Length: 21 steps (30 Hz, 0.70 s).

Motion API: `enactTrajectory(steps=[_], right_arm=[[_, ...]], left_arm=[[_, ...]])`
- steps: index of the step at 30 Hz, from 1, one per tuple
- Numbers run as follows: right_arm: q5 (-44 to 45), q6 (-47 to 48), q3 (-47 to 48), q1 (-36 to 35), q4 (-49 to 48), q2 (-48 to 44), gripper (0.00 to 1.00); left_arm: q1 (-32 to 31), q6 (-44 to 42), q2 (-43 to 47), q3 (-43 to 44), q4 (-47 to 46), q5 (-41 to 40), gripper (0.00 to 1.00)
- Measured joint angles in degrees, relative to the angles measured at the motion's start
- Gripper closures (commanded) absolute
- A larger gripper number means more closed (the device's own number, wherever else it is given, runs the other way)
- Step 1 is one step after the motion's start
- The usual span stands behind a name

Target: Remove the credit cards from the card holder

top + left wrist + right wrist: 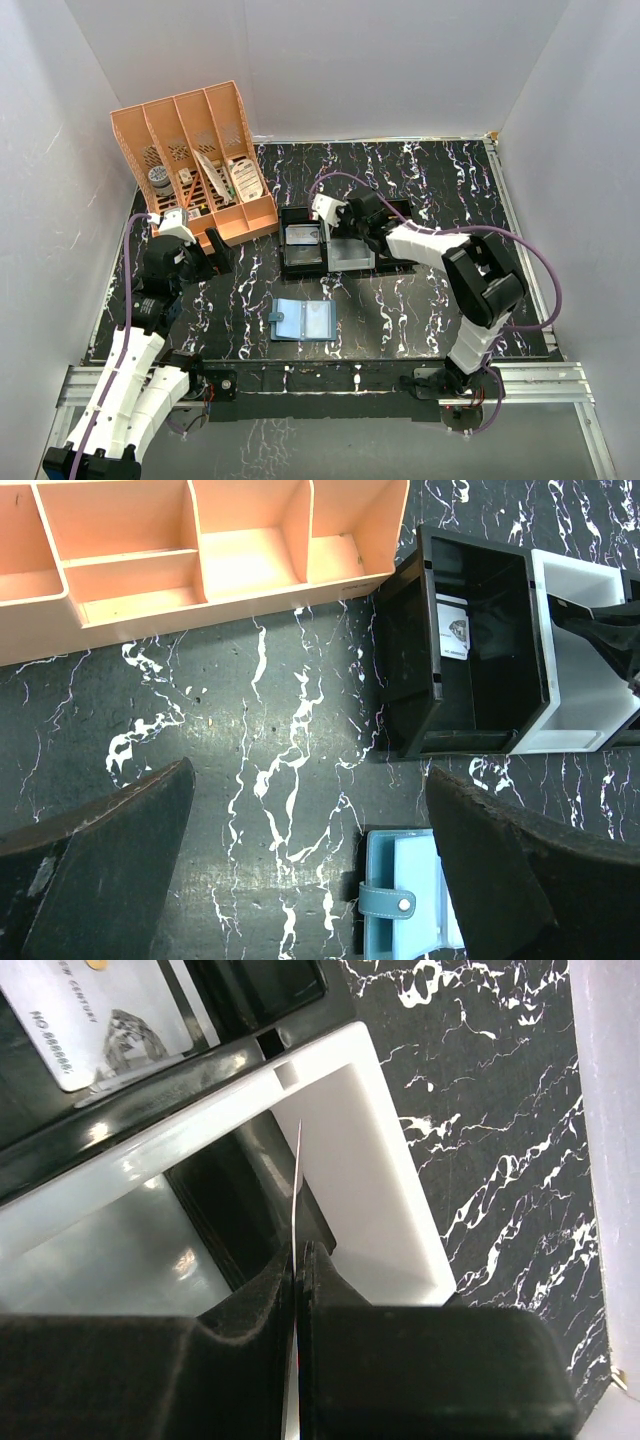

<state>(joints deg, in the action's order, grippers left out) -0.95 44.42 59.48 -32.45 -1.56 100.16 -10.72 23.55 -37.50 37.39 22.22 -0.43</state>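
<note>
- An orange desk organiser [245, 222] stands at the far left corner of the black marbled worktop [440, 180], with small items in its tall slots.
- To its right, near the middle, a black tray [405, 670] and a white tray [575, 575] sit side by side, their walls touching.
- A pale printed credit card [110, 1015] lies flat inside the black tray.
- The card holder [305, 320] lies spread open on the worktop nearer the arms than the trays. Its lighter blue inside faces up and its snap strap is at its left edge. Neither arm touches it.
- The right arm reaches in from the right, and in the overhead view its wrist covers part of the white tray.
- The right pincer [300, 1250] is clenched on a second credit card [298, 1190], seen edge-on as a thin line between the pads. The card pokes out past the fingertips over the white tray's wall. Whether it touches the tray cannot be told.
- The left pincer [310, 770] is spread wide and grasps nothing. It hovers over bare worktop between the organiser and the card holder, with the holder just beside its right finger.
</note>
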Motion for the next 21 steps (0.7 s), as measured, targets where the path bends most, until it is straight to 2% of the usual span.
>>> enactTrajectory(steps=[11, 13, 16, 21], right_arm=[[0.5, 2.5, 2.7, 1.0, -1.8, 5.4, 1.0], [0.3, 2.5, 2.7, 1.0, -1.8, 5.8, 0.96], [0.1, 2.4, 2.7, 1.0, -2.0, 5.9, 0.8], [-0.3, 2.5, 2.6, 1.1, -2.0, 5.9, 0.71]], left_arm=[[0.0, -0.2, 0.0, 0.0, -0.4, 0.0, 0.01], [0.0, -0.2, 0.0, 0.0, -0.4, 0.0, 0.01], [0.0, -0.4, 0.0, 0.0, -0.4, 0.0, 0.01], [0.0, -0.4, -0.3, 0.0, -0.4, 0.2, 0.01]])
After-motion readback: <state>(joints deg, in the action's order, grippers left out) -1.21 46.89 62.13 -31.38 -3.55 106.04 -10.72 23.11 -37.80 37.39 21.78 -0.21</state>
